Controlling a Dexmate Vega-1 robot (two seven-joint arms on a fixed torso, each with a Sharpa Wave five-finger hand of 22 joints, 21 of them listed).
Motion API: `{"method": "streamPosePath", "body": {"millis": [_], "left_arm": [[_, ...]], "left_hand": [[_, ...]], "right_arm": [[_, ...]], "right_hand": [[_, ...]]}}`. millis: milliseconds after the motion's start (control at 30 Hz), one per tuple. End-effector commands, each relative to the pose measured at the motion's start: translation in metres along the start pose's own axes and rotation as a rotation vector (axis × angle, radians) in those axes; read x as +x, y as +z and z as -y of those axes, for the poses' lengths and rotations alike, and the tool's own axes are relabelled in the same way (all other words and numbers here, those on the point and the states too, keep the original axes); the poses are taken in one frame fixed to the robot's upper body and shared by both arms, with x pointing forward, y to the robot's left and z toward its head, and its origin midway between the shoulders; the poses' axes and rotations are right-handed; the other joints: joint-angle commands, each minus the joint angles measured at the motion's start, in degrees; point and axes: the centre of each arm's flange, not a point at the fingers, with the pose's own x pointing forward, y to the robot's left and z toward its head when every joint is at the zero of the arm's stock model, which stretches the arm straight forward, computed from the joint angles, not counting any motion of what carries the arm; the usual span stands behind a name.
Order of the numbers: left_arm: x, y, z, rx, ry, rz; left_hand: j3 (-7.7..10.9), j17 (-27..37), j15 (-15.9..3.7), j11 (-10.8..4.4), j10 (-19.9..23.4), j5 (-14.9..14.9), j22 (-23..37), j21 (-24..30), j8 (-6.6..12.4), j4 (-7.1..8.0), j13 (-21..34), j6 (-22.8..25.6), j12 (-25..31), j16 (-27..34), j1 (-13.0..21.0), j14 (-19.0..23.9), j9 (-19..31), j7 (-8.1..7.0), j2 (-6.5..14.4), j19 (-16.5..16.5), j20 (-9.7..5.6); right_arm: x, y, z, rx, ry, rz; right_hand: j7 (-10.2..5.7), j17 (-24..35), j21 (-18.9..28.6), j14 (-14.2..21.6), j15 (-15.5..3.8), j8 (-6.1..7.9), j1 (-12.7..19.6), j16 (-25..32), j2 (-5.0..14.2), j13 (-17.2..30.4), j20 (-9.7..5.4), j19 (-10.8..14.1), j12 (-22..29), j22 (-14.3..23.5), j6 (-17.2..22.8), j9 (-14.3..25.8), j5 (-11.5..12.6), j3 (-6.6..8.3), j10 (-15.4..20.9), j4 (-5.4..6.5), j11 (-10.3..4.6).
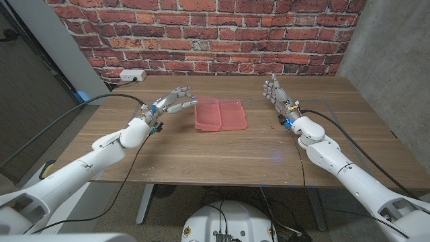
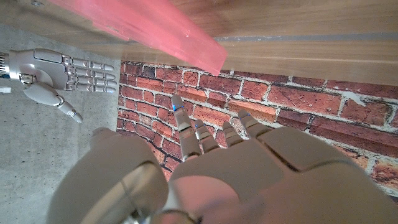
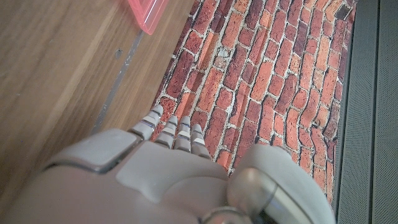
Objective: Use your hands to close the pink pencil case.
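Observation:
The pink translucent pencil case (image 1: 220, 115) lies open on the table, its two halves side by side; the left half's edge is raised a little. My left hand (image 1: 173, 101) hovers just left of the case, fingers spread and reaching toward its raised edge, holding nothing. My right hand (image 1: 275, 92) stands upright to the right of the case, a gap away, fingers apart and empty. In the left wrist view the case (image 2: 149, 25) shows beyond my left hand (image 2: 211, 162), with my right hand (image 2: 59, 71) farther off. A corner of the case (image 3: 148, 14) shows past my right hand (image 3: 168, 168).
The wooden table (image 1: 235, 151) stands against a red brick wall (image 1: 201, 33). A white power strip (image 1: 129, 76) lies at the table's back left corner. Cables run along both arms. A grey concrete wall (image 1: 396, 60) rises on the right.

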Motion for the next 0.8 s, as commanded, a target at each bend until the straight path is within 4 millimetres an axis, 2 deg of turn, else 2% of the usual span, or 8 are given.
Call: {"method": "streamPosePath", "body": {"millis": [33, 167, 300, 367, 400, 467, 533, 800], "left_arm": [[0.006, -0.001, 0.018, 0.023, -0.119, 0.016], [0.012, 0.0, 0.031, 0.032, -0.161, 0.021], [0.013, 0.002, 0.039, 0.039, -0.185, 0.027], [0.012, 0.002, 0.042, 0.029, -0.195, 0.017], [0.011, 0.001, 0.044, 0.028, -0.21, 0.01], [0.012, 0.001, 0.049, 0.01, -0.231, -0.002], [0.012, 0.004, 0.054, 0.015, -0.255, 0.005], [0.009, 0.008, 0.056, 0.023, -0.246, 0.005]], "left_hand": [[-0.87, 0.36, -6.98, 0.22, -4.81, 0.58, 0.3, 0.25, -1.39, 0.38, -0.01, -1.14, -0.77, -0.33, -0.54, -2.24, -0.05, -1.82, 0.79, -1.59, 0.17], [-1.76, 0.27, -6.77, -0.09, -7.85, 0.84, 0.37, 0.26, -6.7, 0.64, -0.25, -10.15, -0.15, -0.29, -0.57, -4.61, -0.15, -5.17, 1.1, -3.06, 0.18], [-2.06, 0.18, -6.87, -0.17, -7.93, 0.9, 0.35, 0.11, -7.93, 0.76, -0.37, -11.84, 0.14, -0.55, -0.6, -6.21, -0.13, -5.52, 1.27, -3.94, -0.15], [-2.5, 0.04, -6.94, 0.16, -6.42, 0.98, 0.32, 0.21, -11.25, 0.8, -0.54, -18.8, 0.84, -0.29, -0.39, -7.14, -0.13, -5.6, 1.56, -4.64, -0.43], [-2.61, 0.01, -6.93, 0.25, -5.01, 1.0, 0.31, 0.24, -11.64, 0.83, -0.57, -20.04, 1.35, -0.24, -0.35, -7.33, -0.11, -5.7, 1.66, -4.77, -0.58], [-2.74, -0.04, -6.79, 0.56, -3.77, 1.02, 0.29, 0.21, -11.59, 0.87, -0.61, -20.38, 1.72, -0.23, -0.34, -7.57, -0.07, -5.7, 1.77, -5.07, -0.51], [-3.12, -0.13, -6.56, 1.11, -4.16, 0.96, 0.27, 0.29, -9.76, 1.24, -0.69, -15.74, 1.41, -0.17, -0.76, -7.93, 0.1, -5.3, 2.19, -5.44, -0.44], [-3.92, -0.23, -6.14, 0.79, -0.56, 0.71, 0.25, 0.46, -7.49, 1.43, -0.75, -6.92, 2.34, 0.16, -0.97, -7.88, -0.05, -4.6, 2.35, -5.99, -0.19]], "right_arm": [[0.002, 0.003, 0.005, 0.005, -0.003, 0.013], [0.001, 0.004, 0.008, 0.009, -0.015, 0.01], [0.001, 0.004, 0.011, 0.005, -0.02, 0.012], [0.0, 0.003, 0.012, 0.003, -0.019, 0.014], [0.0, 0.003, 0.013, 0.004, -0.022, 0.013], [0.0, 0.002, 0.013, 0.01, -0.025, 0.014], [0.001, 0.001, 0.013, 0.013, -0.024, 0.014], [0.002, -0.001, 0.014, 0.016, -0.028, 0.012]], "right_hand": [[-0.06, 0.23, 0.13, -0.44, -0.01, 0.16, 0.69, 0.27, 0.3, 0.09, 0.21, -0.29, 0.43, 0.21, -0.22, 0.25, -0.18, 0.22, 0.02, -0.17, 0.21], [-0.06, 0.23, 0.15, -0.46, 0.0, 0.17, 0.69, 0.28, 0.32, 0.09, 0.22, -0.32, 0.44, 0.21, -0.21, 0.25, -0.2, 0.25, 0.04, -0.18, 0.18], [-0.07, 0.23, 0.17, -0.48, -0.01, 0.17, 0.68, 0.29, 0.33, 0.09, 0.22, -0.33, 0.45, 0.21, -0.23, 0.26, -0.22, 0.27, 0.04, -0.19, 0.19], [-0.11, 0.24, 0.17, -0.49, 0.03, 0.19, 0.68, 0.29, 0.33, 0.09, 0.21, -0.35, 0.44, 0.21, -0.18, 0.26, -0.23, 0.27, 0.02, -0.19, 0.17], [-0.1, 0.24, 0.17, -0.49, 0.0, 0.19, 0.67, 0.3, 0.33, 0.09, 0.22, -0.36, 0.45, 0.21, -0.2, 0.26, -0.24, 0.27, 0.02, -0.19, 0.13], [-0.11, 0.24, 0.19, -0.49, 0.0, 0.2, 0.65, 0.3, 0.32, 0.09, 0.22, -0.35, 0.45, 0.21, -0.18, 0.26, -0.25, 0.27, 0.04, -0.19, 0.26], [-0.13, 0.25, 0.19, -0.5, 0.01, 0.2, 0.62, 0.31, 0.32, 0.09, 0.24, -0.38, 0.45, 0.21, -0.17, 0.26, -0.27, 0.27, 0.02, -0.18, 0.24], [-0.05, 0.27, 0.22, -0.54, 0.03, 0.22, 0.5, 0.34, 0.3, 0.09, 0.15, -0.42, 0.46, 0.21, -0.15, 0.26, -0.32, 0.27, 0.0, -0.15, 0.24]]}}
